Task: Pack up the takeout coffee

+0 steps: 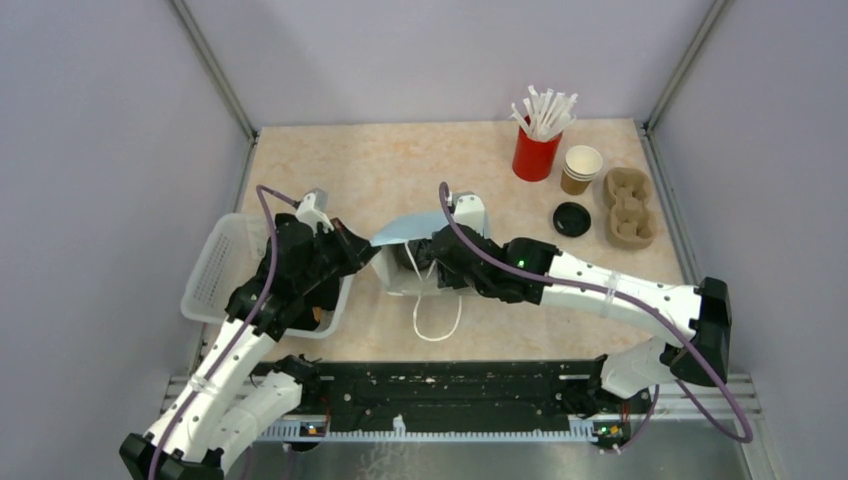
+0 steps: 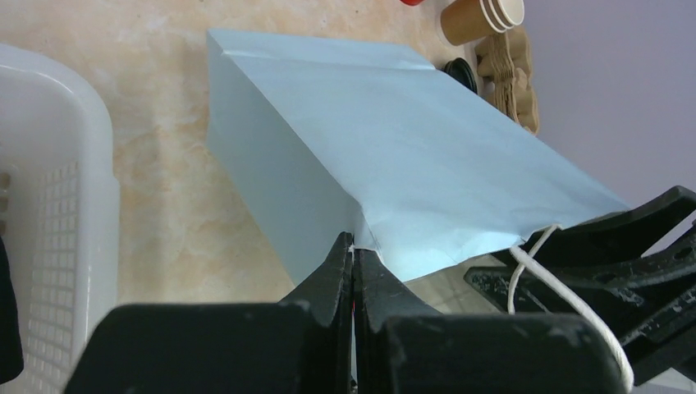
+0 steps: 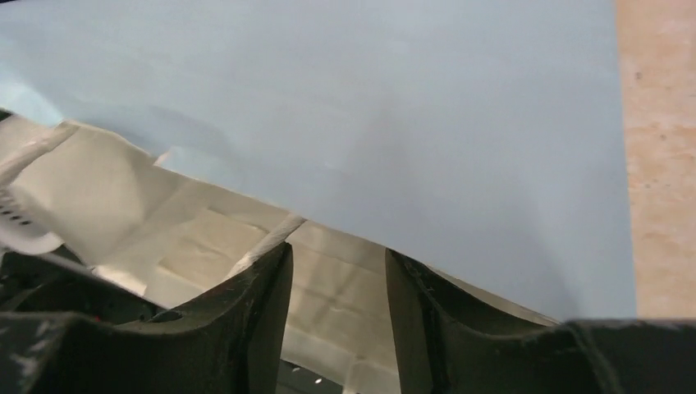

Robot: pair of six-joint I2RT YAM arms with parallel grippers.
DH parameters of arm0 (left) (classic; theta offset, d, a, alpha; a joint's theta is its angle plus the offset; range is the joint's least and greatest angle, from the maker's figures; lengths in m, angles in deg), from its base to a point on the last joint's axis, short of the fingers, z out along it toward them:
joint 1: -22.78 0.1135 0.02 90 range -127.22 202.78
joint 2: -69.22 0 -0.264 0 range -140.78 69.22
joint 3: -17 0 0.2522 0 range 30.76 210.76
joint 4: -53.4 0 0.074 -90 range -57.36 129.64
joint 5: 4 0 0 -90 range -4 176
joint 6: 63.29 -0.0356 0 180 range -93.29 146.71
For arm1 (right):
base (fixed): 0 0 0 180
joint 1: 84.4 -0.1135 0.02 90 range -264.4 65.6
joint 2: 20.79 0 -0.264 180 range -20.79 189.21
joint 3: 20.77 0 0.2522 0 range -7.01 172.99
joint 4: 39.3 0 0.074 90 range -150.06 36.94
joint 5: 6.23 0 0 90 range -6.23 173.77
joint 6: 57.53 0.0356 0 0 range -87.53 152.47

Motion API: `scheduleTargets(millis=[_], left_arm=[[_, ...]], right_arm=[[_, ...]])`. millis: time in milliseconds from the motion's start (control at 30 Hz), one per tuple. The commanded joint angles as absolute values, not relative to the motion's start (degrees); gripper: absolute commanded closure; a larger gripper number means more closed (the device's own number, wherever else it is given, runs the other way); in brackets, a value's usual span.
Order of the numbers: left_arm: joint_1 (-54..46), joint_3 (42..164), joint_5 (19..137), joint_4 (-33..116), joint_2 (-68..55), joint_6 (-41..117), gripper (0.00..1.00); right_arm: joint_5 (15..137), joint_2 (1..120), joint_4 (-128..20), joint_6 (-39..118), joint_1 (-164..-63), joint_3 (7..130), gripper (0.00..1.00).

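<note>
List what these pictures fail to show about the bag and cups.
- Inside of the pale blue bag: top view, the right arm covers its mouth.
- The right gripper fingertips: right wrist view, hidden behind the bag's wall.
- Stack of paper cups: left wrist view, cut by the top edge; top view, too small to count.

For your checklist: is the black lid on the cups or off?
Off: the lid lies apart from the stacked cups, white inside showing.

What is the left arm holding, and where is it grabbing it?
The left end effector pinches the pale blue bag at a corner of its open rim.
</note>
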State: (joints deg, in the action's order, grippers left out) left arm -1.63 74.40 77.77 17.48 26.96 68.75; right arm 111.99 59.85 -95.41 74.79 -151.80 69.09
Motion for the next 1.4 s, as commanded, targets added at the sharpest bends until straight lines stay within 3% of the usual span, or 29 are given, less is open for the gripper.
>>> scheduleTargets(millis=[0,233,533,1000,1200,1367], left_arm=[[-1.6,74.0,74.9,14.3,27.0,68.3,1.0],[-1.7,78.0,75.4,8.9,23.4,69.2,1.0],[-1.7,80.3,75.6,9.3,22.2,68.8,1.0],[-1.8,71.9,76.5,17.2,24.3,66.7,1.0],[-1.7,72.8,78.4,16.8,25.1,63.3,1.0],[-1.7,80.6,78.2,7.1,20.8,65.8,1.0]], right_arm=[[122.3,58.9,-101.1,75.4,-152.7,69.7,0.52],[123.2,56.3,-98.4,70.1,-152.7,67.7,0.41],[118.8,50.4,-93.1,68.4,-152.7,63.6,0.41],[103.8,40.7,-79.0,63.3,-152.7,54.6,0.34],[101.2,36.8,-79.0,64.2,-152.7,58.0,0.32],[101.6,37.3,-82.0,63.8,-152.7,64.7,0.31]])
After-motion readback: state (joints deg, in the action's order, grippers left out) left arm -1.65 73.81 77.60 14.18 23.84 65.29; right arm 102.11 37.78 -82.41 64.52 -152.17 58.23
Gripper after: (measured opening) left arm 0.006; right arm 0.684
